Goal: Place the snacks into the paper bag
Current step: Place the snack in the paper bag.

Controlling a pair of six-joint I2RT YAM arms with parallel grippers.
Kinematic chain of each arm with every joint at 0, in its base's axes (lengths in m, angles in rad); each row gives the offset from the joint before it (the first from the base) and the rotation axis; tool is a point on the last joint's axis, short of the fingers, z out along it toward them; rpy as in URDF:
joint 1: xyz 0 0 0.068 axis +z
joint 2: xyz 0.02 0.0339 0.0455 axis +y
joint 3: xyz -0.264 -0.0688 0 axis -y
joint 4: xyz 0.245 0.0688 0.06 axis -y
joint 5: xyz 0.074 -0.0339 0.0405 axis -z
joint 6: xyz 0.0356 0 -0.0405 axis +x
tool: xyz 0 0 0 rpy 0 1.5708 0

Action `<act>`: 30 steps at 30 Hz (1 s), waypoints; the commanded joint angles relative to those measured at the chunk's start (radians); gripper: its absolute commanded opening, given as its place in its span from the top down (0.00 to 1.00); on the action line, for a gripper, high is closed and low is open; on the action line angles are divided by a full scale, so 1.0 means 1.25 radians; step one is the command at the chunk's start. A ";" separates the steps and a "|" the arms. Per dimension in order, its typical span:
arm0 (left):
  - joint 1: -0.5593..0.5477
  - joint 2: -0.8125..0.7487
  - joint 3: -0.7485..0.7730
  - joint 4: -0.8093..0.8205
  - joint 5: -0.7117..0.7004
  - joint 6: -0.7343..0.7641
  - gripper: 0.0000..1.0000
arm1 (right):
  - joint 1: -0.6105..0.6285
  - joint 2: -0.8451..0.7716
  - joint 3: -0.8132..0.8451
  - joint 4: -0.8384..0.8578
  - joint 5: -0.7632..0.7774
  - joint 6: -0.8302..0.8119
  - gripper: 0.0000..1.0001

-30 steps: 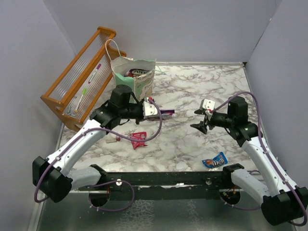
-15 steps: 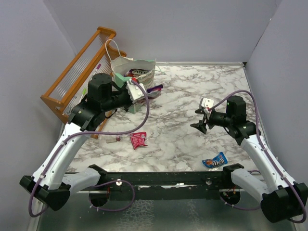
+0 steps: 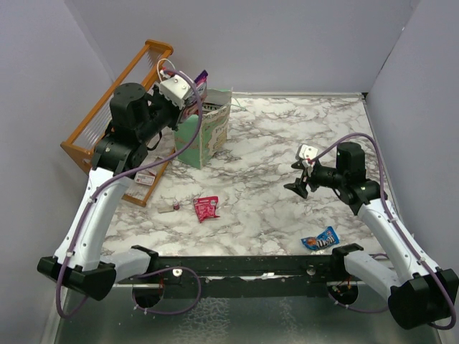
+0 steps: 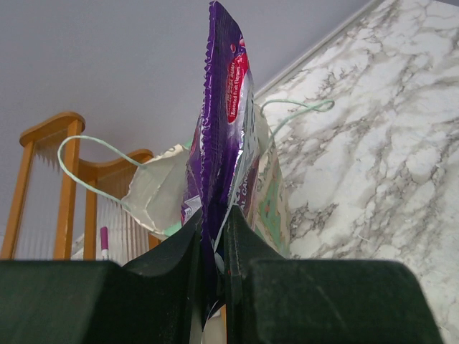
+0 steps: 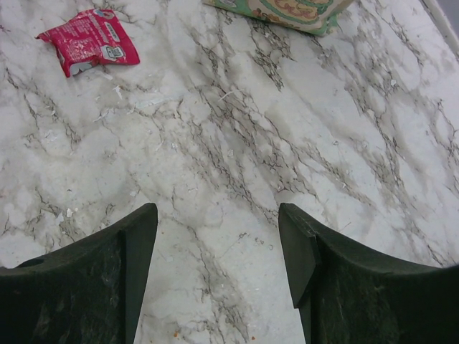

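Note:
My left gripper is shut on a purple snack packet, held upright over the open top of the mint-green paper bag. In the left wrist view the purple packet rises edge-on from between the fingers, with the bag's mouth just behind it. A red snack lies on the marble near the front left and a blue snack near the front right. My right gripper hovers open and empty over bare marble; its wrist view shows the red snack far off.
The orange slatted rack stands against the left wall behind the bag, with pens in it. A tiny red-capped tube lies left of the red snack. The bag's white loop handle sticks up. Walls close in on three sides.
My left arm has swung up and back from the table's middle, carrying the purple packet to above the bag's mouth. The right gripper has opened slightly and barely moved.

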 commanded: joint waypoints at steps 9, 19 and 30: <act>0.012 0.170 0.171 0.050 -0.029 0.187 1.00 | -0.004 -0.006 -0.007 0.019 -0.003 0.006 0.31; 0.063 0.293 0.286 -0.074 0.112 0.355 1.00 | -0.004 -0.002 -0.008 0.017 -0.005 0.001 0.31; 0.095 0.374 0.345 -0.177 0.226 0.458 1.00 | -0.004 0.007 -0.007 0.015 -0.005 -0.003 0.31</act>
